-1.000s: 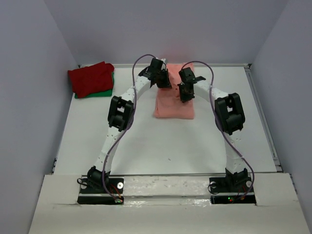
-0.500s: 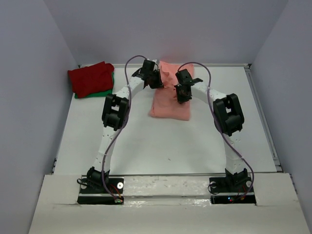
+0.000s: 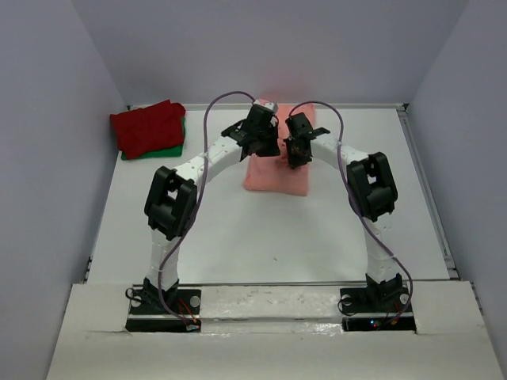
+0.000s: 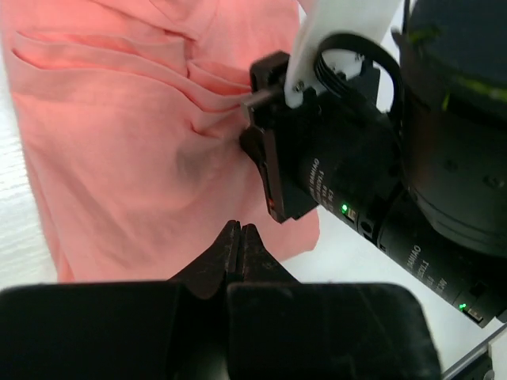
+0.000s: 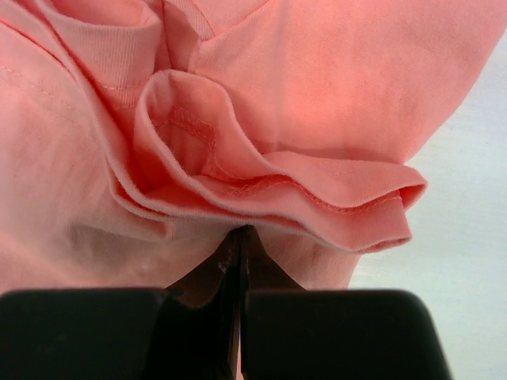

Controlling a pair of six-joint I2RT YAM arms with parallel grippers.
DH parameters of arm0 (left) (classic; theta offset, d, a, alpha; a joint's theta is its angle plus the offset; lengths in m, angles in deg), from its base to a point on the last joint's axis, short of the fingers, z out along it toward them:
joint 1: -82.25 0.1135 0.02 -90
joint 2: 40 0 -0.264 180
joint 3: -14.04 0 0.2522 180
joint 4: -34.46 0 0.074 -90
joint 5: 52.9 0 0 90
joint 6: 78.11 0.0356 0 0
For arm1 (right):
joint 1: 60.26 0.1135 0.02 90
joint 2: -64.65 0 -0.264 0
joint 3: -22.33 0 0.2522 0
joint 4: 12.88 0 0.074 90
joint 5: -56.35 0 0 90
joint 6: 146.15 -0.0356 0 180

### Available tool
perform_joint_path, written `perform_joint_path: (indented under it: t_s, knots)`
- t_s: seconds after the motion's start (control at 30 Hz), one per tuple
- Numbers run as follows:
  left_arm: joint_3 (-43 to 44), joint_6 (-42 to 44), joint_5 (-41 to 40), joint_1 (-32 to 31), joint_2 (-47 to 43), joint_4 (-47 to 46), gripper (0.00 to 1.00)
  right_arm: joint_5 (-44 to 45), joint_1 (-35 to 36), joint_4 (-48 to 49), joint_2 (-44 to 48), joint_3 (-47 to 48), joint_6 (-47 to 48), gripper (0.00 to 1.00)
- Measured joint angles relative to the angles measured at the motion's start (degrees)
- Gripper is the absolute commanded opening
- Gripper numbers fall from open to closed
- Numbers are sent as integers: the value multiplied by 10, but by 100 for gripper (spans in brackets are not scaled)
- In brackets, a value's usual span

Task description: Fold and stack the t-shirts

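Observation:
The salmon-pink t-shirt (image 3: 273, 176) lies folded at the table's far middle, its middle bunched up. My right gripper (image 3: 296, 158) is shut at that bunched middle; in the right wrist view layered pink hems (image 5: 317, 206) curl over its tips (image 5: 242, 231). My left gripper (image 3: 268, 146) hovers close beside it, shut, with nothing between its fingers (image 4: 240, 229), over the pink cloth (image 4: 119, 142). The dark red t-shirt (image 3: 146, 127) lies folded on the green t-shirt (image 3: 181, 142) at the far left.
The white table (image 3: 238, 229) is walled in by grey panels on the left, back and right. A raised rail (image 3: 428, 190) runs along its right edge. Both arm bases sit at the near edge, their cables looping above the arms.
The left arm has swung: its elbow moved left and nearer, its gripper came right, close to the right gripper. The pink shirt slid slightly left. The right arm barely moved.

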Motion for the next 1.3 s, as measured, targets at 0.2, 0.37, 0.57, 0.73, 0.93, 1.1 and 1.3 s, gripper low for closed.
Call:
perform_joint_path:
  t_s: [0.2,0.37,0.57,0.73,0.93,1.1,1.3]
  knots:
    - [-43,-9,-10,-20,-7,-1,0,8,0,-1,0,0,2,0]
    - [-63,-19,-30,-20,-6,6,0,13,0,-1,0,0,2,0]
    - [-22,-24,-49,-19,49,37,0,14,0,-2,1,-2,2,0]
    - [-17,-35,-42,-18,105,50,0,16,0,-4,5,-7,2,0]
    - [-31,-49,-24,-11,101,35,0,23,1,-15,9,-7,2,0]
    - [-41,-53,-17,-9,97,22,0,31,2,-24,12,-5,2,0]
    - [-43,-56,-10,-9,97,17,0,40,3,-62,16,47,10,0]
